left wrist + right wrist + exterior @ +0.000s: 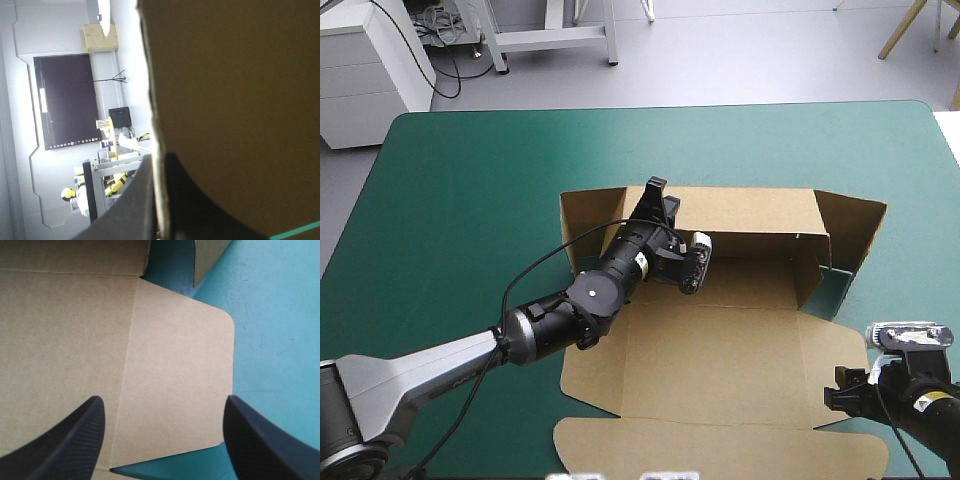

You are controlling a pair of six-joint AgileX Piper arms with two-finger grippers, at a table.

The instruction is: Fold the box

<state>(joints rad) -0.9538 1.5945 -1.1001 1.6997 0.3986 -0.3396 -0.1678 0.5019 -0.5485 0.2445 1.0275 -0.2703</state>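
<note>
In the left wrist view alone, left claw (160, 167) pinches box (235, 100) wall.

One brown box (720, 350) — two pincers: left pincer (159, 167), right pincer (162, 407) — one teal-green table (470, 200).

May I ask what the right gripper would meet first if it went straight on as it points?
Probably the rounded flap of the box, flat ahead of the right gripper; depth is unclear.
</note>
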